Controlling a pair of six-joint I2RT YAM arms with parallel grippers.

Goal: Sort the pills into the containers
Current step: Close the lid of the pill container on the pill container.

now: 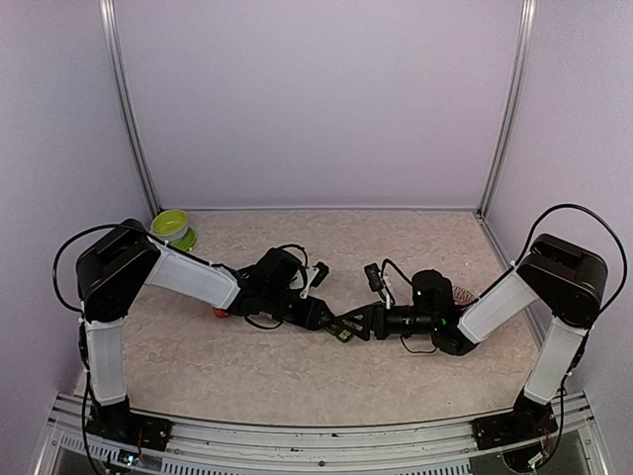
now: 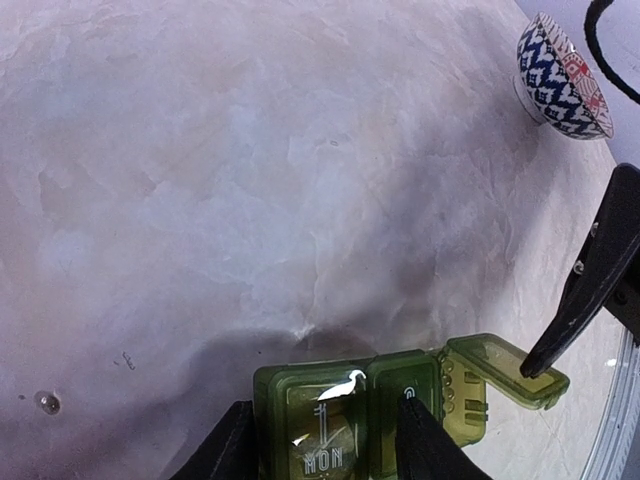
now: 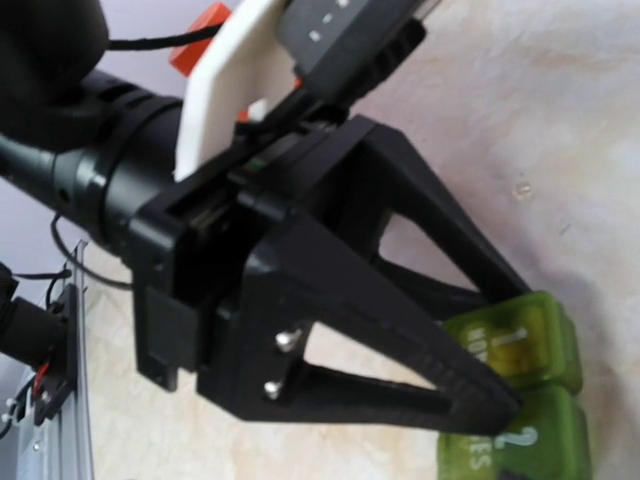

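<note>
the left end effector is clenched on the dark green containers, at the middle of the tabletop between the two arms. one end lid stands open, and a finger of the right end effector has its tip against it. whether that one is released or clenched i cannot tell.

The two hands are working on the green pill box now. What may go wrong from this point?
1. The left hand holds the pill box only between two narrow fingers, so a push from the right hand may twist the box loose.
2. One fingertip of the right hand sits at the edge of the open lid. It may slip off, or it may bend the thin hinge too far.
</note>
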